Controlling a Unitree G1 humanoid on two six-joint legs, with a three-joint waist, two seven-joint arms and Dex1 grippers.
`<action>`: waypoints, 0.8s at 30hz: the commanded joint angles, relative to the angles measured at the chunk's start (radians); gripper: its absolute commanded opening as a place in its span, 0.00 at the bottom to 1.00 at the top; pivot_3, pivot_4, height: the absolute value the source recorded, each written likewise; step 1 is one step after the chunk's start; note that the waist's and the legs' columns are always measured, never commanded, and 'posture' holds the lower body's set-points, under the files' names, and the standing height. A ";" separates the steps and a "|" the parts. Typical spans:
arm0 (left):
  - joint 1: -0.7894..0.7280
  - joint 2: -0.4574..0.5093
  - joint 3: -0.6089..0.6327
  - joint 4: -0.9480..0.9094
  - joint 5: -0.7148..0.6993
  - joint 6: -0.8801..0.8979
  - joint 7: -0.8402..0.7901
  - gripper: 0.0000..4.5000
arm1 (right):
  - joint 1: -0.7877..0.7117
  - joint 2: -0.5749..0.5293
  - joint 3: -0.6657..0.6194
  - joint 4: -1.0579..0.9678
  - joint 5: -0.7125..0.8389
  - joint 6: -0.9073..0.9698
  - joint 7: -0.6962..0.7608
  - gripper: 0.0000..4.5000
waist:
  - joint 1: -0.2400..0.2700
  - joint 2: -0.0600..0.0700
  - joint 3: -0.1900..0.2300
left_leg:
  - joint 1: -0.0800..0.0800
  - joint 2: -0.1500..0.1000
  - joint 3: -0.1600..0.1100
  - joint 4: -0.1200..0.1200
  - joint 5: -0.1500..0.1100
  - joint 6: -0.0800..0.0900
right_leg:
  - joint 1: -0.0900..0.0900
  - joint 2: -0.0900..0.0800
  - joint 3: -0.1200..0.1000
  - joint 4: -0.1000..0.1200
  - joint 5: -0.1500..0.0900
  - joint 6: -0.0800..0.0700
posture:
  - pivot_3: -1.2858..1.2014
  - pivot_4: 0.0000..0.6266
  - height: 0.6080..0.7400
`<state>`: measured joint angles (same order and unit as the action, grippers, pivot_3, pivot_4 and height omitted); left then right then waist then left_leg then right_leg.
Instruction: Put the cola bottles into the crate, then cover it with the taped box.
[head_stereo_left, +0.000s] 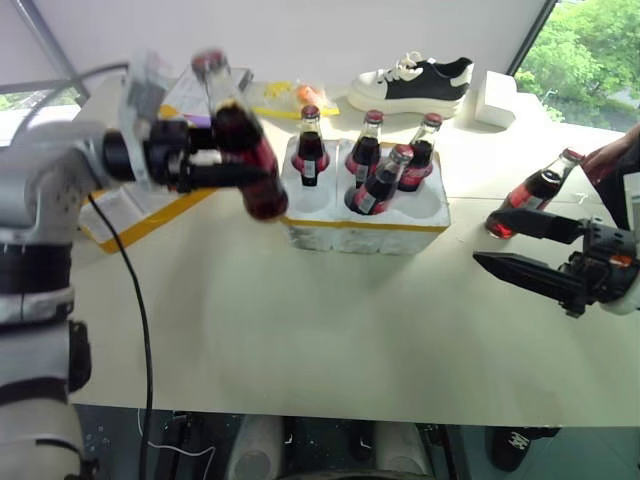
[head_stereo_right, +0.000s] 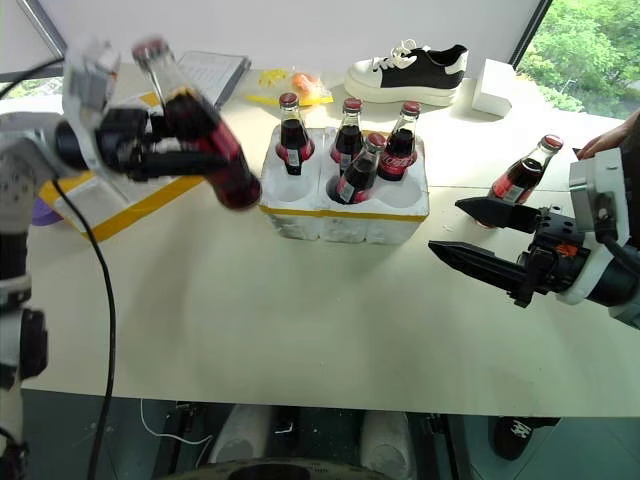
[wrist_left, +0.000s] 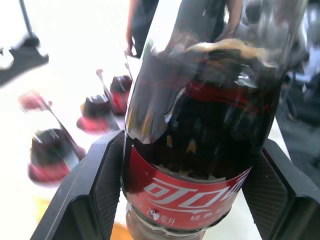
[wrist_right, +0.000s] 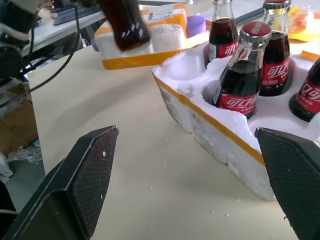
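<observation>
Right gripper (head_stereo_right: 462, 235), nearest the front edge of the table (head_stereo_left: 300, 340) on its right side: fingers spread wide, nothing between them, pointing toward the crate. Just beyond it, near the right edge, a tilted cola bottle (head_stereo_left: 533, 191) rests with its base on the table, its neck beside a person's hand (head_stereo_left: 610, 158). Left gripper (head_stereo_left: 245, 165), raised above the left part of the table: both fingers clamp the label band of a lifted cola bottle (head_stereo_left: 238, 134), red cap uppermost, the body leaning; the left wrist view shows a pad pressed to each side of the label. Crate (head_stereo_left: 365, 222), mid-table: four cola bottles (head_stereo_left: 372, 160) stand in its wells, one of them tilted; the two outer front wells are open. Taped box (head_stereo_left: 130, 215), at the left edge behind the left gripper. Sneaker (head_stereo_left: 412, 82) and small white block (head_stereo_left: 495, 98), along the far edge.
</observation>
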<state>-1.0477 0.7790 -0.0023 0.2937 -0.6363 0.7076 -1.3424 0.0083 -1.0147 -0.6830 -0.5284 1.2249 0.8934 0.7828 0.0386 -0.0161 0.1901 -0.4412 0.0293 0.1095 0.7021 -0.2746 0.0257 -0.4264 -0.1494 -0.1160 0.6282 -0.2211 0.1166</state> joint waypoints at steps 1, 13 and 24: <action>-0.104 -0.064 -0.046 0.157 0.084 -0.115 -0.066 0.62 | 0.003 0.018 -0.020 -0.033 0.001 -0.025 -0.014 1.00 | 0.003 0.000 0.000 | 0.000 0.000 0.001 0.000 0.000 0.000 | 0.000 0.000 0.000 0.000 0.000 0.000 | 0.52 0.24 1.00; -0.295 -0.279 -0.097 0.635 0.316 -0.423 -0.152 0.62 | 0.067 0.055 -0.062 -0.082 0.017 -0.036 -0.056 1.00 | 0.000 -0.002 0.001 | -0.002 0.000 -0.001 0.000 -0.001 0.003 | -0.001 -0.001 0.000 -0.001 0.000 0.000 | 0.52 0.24 1.00; -0.293 -0.327 -0.098 0.747 0.418 -0.540 -0.181 0.62 | 0.096 0.058 -0.081 -0.109 0.035 -0.050 -0.075 1.00 | -0.001 -0.002 0.001 | -0.002 0.000 -0.002 0.000 -0.003 0.005 | -0.002 0.000 0.000 0.000 0.000 0.000 | 0.52 0.24 1.00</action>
<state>-1.3212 0.4460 -0.1246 1.0593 -0.2210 0.2008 -1.5102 0.1084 -0.9549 -0.7263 -0.6143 1.2415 0.8658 0.7114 0.0376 -0.0179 0.1910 -0.4430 0.0295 0.1075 0.7023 -0.2773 0.0303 -0.4282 -0.1498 -0.1163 0.6280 -0.2209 0.1164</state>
